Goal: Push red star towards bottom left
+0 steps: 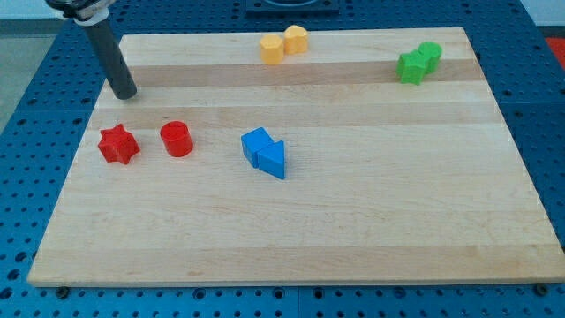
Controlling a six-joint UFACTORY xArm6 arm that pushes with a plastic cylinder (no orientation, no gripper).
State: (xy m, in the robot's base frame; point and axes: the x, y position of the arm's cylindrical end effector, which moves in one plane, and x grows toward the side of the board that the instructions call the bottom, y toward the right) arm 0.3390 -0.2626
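My tip [126,94] rests on the wooden board [353,238] near its upper left corner, above the red star [118,145] and clear of it. I have no hand, only a plain rod. Just right of the star stands a red cylinder [177,139]. Two touching blue blocks [265,153] lie mid-board; two yellow blocks [283,44] top centre; two green blocks [418,63] top right.

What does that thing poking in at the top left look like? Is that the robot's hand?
There is no hand. I end in a plain, straight, dark grey-to-black rod, round like a thick peg, with no markings. Its blunt lower end, my tip, sits on the wooden board, above the red star. Something lighter shows at the rod's top; no cables show.
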